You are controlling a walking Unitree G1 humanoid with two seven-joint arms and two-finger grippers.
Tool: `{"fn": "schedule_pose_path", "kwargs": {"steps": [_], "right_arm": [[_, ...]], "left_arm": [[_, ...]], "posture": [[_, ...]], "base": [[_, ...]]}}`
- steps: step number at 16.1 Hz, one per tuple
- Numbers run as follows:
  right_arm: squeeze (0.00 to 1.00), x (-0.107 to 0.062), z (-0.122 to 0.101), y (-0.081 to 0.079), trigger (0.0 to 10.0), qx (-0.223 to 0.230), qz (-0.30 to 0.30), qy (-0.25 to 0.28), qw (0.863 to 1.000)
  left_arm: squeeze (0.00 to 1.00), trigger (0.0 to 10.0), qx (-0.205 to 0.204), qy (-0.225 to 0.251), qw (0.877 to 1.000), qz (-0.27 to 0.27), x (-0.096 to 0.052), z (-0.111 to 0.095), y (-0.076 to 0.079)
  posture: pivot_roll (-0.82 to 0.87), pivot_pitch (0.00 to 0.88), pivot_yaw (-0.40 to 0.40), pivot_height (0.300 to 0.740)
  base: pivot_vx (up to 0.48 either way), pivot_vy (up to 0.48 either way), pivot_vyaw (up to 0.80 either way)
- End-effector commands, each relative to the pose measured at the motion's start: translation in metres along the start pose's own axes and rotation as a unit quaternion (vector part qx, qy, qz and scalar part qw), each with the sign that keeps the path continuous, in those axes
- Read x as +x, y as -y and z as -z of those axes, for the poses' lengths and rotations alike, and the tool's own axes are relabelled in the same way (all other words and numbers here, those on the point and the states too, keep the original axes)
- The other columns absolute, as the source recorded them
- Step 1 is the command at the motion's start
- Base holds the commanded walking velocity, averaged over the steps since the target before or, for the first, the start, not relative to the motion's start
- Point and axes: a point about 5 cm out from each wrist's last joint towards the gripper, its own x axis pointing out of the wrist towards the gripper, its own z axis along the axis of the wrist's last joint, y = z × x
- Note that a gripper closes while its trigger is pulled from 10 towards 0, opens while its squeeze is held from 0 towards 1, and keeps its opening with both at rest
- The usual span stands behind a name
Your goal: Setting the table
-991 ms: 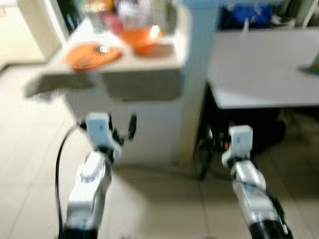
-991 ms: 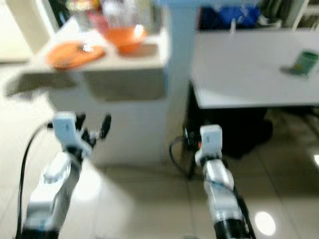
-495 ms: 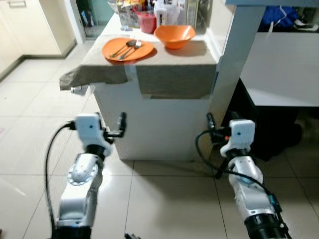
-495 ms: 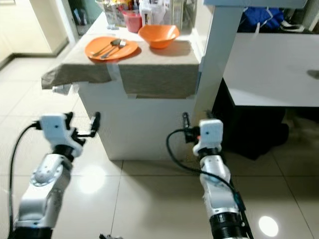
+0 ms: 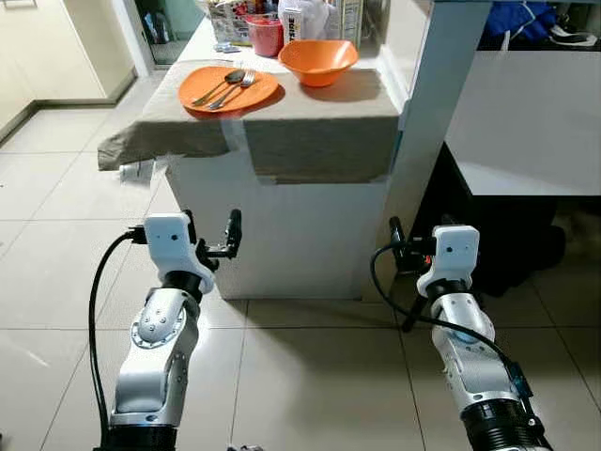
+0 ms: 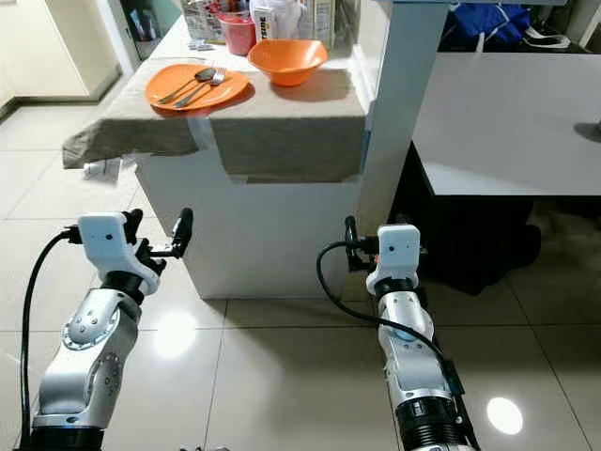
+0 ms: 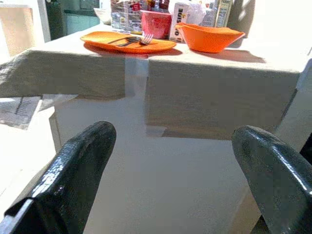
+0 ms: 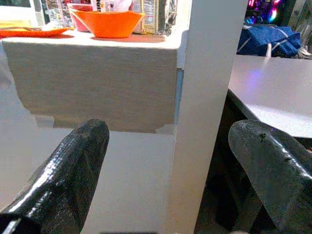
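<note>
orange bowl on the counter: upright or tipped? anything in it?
Upright. The orange bowl sits rim-up on the cloth-covered counter, beside the orange plate. The visible inside looks empty; its bottom is partly hidden.

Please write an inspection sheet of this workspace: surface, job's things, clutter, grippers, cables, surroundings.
Surface: counter draped with a beige cloth, its edge hanging over the front.
Job's things: orange plate with a spoon and a fork lying on it; orange bowl beside it, apart from the plate.
Clutter: red cup and cartons at the back of the counter.
Grippers: left gripper open, right gripper open; both low before the counter, holding nothing.
Cables: black cable looping beside the left arm; another by the right wrist.
Surroundings: white pillar, grey table, tiled floor.
</note>
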Motion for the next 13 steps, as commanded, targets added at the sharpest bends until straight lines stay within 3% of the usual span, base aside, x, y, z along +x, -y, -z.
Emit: {"fn": "schedule_pose_path", "kwargs": {"steps": [1,5,7,13], "right_arm": [[1.0,0.001,-0.003,-0.001,10.0,-0.004,-0.003,0.002,1.0],[1.0,-0.005,-0.006,-0.004,10.0,-0.001,-0.018,0.007,1.0],[1.0,-0.017,-0.001,-0.002,10.0,-0.006,-0.027,-0.003,1.0],[1.0,-0.035,-0.008,-0.001,10.0,-0.006,-0.05,0.0,0.999]], "left_arm": [[0.0,10.0,0.007,-0.004,1.0,-0.001,0.0,0.001,0.0],[0.0,10.0,0.004,-0.03,0.999,-0.011,-0.014,0.013,-0.011],[0.0,10.0,0.002,-0.04,0.999,-0.014,-0.021,0.017,-0.016],[0.0,10.0,0.005,-0.027,1.0,-0.003,-0.023,0.011,-0.01]], "posture": [[-0.11,0.0,0.068,0.74],[-0.12,0.0,0.069,0.74],[-0.12,0.0,0.067,0.74],[-0.13,0.0,0.066,0.74]], "base": [[0.0,0.0,0.0],[0.0,0.0,0.0],[0.0,0.0,0.0],[0.0,0.0,0.0]]}}
